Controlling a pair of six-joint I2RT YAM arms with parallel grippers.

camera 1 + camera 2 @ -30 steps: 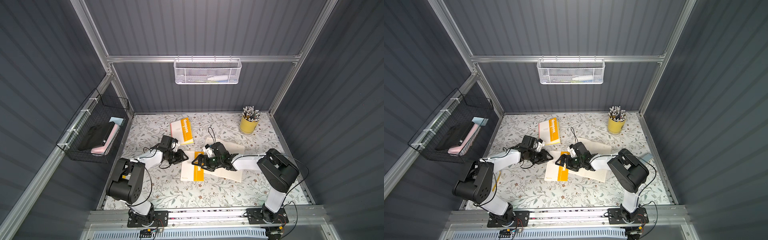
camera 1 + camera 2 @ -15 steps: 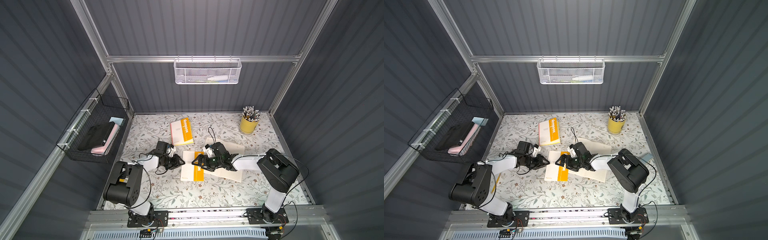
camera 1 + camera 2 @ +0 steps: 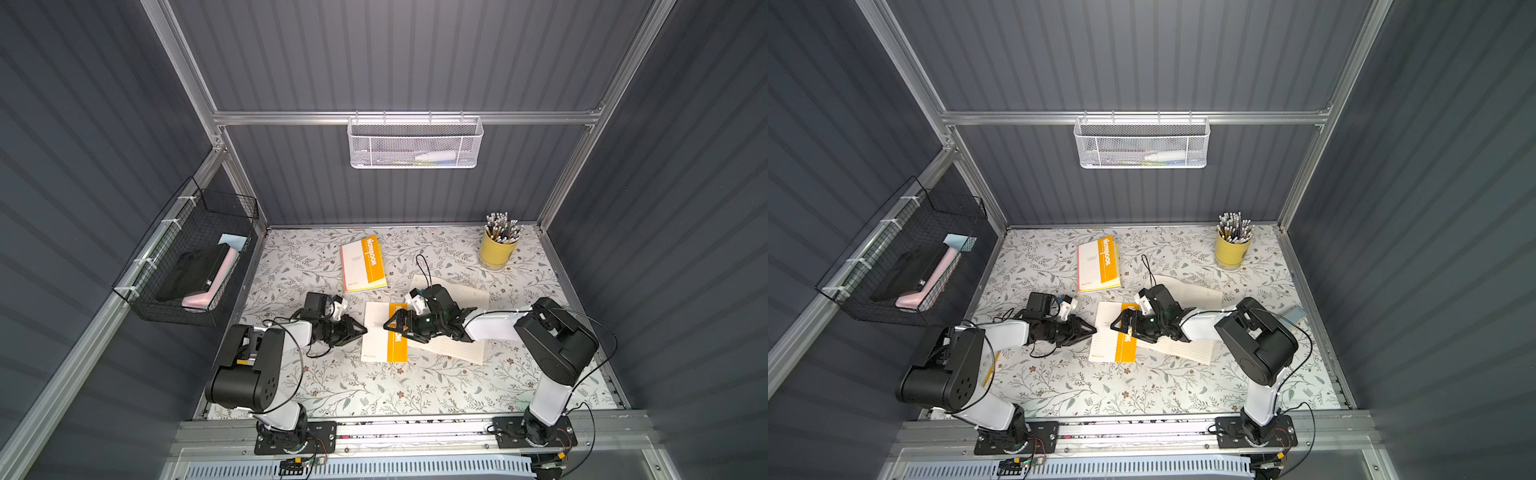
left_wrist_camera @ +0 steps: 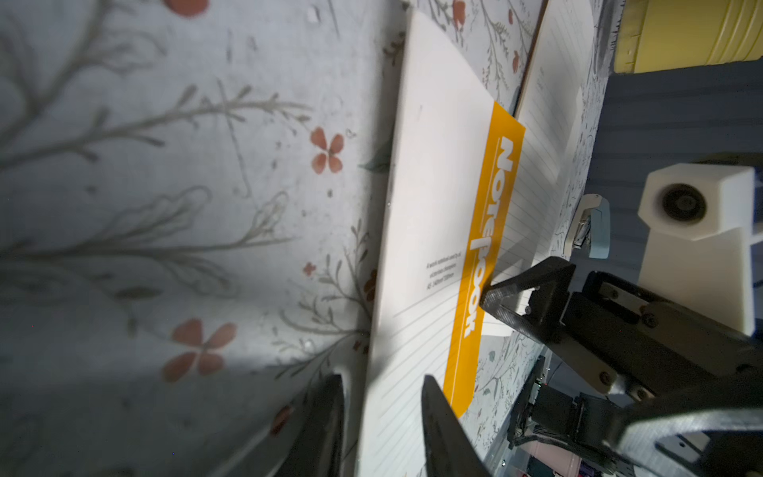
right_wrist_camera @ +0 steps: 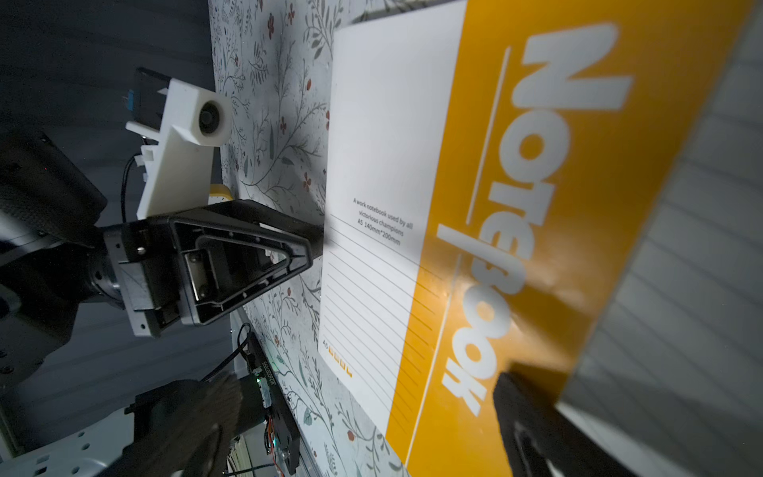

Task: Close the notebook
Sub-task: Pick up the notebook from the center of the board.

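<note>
The open notebook lies mid-table in both top views. Its white cover (image 3: 376, 332) with an orange strip is folded out flat to the left, and the lined pages (image 3: 453, 351) lie to the right. My left gripper (image 3: 362, 330) (image 4: 380, 378) sits low at the cover's left edge. It is open a little, with one finger on each side of that edge. My right gripper (image 3: 395, 326) (image 5: 365, 388) stands wide open over the orange strip (image 5: 495, 247) by the spine. One of its fingertips (image 4: 491, 295) touches the strip.
A second, closed notebook (image 3: 363, 264) lies behind the open one. A yellow cup of pencils (image 3: 496, 251) stands at the back right. A black wire basket (image 3: 191, 270) hangs on the left wall and a white mesh basket (image 3: 415, 143) on the back wall.
My left gripper has come forward and down to the cover's left edge, and its jaws have narrowed a little. The right arm and the notebook have not moved.
</note>
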